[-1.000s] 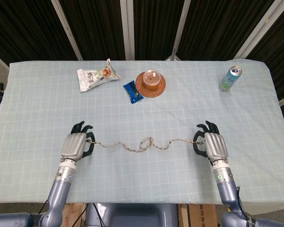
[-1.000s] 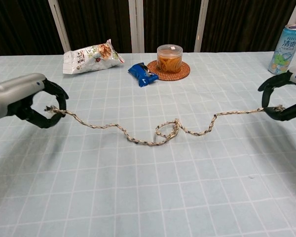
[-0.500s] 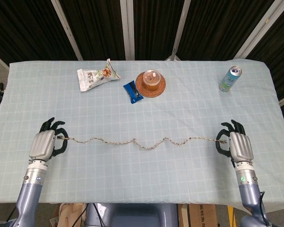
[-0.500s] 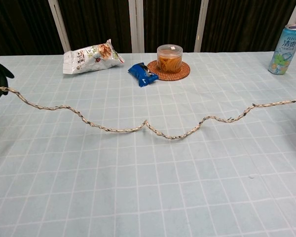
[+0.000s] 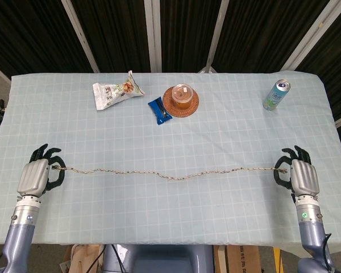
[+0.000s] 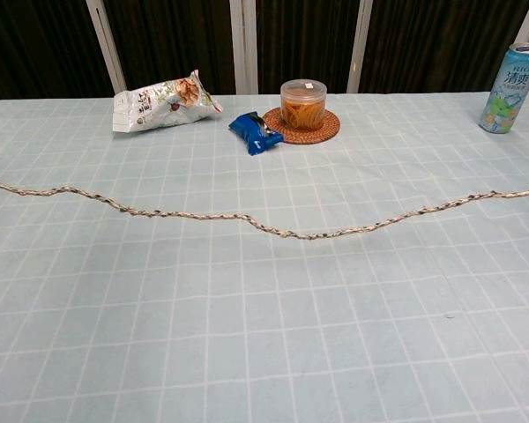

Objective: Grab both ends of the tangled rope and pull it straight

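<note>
Rope: we see the rope (image 5: 170, 173) stretched across the near table (image 5: 227, 136), sagging slightly mid-span.
Left hand: our left hand (image 5: 37, 176) pinches one end.
Right hand: our right hand (image 5: 300, 176) pinches the other.
Beyond: snack bag (image 5: 116, 91), can (image 5: 276, 94).

Lighting and picture quality: even, bright, diffuse overhead light; both views sharp.

Bench (image 5: 227, 131) cloth evenly lit, no glare; backdrop behind it near black. Shadows soft and faint: a thin one under the rope (image 6: 273, 231), small ones beside the can (image 5: 276, 94) and snack bag (image 6: 163, 100). Slight highlight on the can top. Head view shows mild bowing at the bench's edges; no motion blur.
</note>
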### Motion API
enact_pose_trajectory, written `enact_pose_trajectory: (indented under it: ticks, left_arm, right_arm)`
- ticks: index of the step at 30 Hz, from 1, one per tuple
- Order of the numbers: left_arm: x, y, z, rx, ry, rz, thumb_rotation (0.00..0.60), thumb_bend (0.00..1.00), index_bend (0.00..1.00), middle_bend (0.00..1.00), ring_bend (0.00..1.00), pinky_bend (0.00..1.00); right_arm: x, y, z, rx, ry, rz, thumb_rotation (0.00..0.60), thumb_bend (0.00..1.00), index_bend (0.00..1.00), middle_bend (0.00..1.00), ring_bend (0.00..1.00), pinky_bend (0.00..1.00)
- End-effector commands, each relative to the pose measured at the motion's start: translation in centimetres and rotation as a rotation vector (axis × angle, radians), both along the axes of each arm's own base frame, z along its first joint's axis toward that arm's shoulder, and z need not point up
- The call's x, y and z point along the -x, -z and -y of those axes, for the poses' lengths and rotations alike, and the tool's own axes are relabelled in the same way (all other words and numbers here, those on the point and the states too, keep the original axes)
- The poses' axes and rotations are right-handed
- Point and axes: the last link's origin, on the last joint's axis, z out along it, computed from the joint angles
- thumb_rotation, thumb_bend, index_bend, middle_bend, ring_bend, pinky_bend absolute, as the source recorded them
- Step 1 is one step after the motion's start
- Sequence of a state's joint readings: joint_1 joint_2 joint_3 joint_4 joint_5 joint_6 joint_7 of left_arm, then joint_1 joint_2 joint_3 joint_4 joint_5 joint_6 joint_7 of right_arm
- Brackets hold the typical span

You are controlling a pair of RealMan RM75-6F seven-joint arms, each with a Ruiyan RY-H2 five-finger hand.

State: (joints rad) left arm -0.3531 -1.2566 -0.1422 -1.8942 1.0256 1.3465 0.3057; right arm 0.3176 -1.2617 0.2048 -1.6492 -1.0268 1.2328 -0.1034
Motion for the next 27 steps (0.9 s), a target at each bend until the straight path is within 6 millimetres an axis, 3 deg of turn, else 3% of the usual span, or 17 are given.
enact_pose_trajectory:
  ticks: [1,15,27]
  left_arm:
    - [0.5,0.0,0.2,0.001,-0.006,-0.008,0.600,0.65,0.62,0.20,0.00,0.00]
    - [2.1,0.9,0.4,0.022,-0.040,-0.020,0.600,0.65,0.62,0.20,0.00,0.00]
    - [3.0,2.9,0.6,0.064,-0.052,-0.065,0.600,0.65,0.62,0.19,0.00,0.00]
  right_arm:
    - [0.4,-0.2,-0.1,0.005,0.010,-0.004,0.600,0.47,0.58,0.24,0.00,0.00]
    - [1.9,0.1,-0.4,-0.009,0.043,-0.019,0.600,0.47,0.59,0.24,0.00,0.00]
    - [2.7,1.2,-0.3,-0.046,0.066,-0.049,0.600,0.47,0.59,0.24,0.00,0.00]
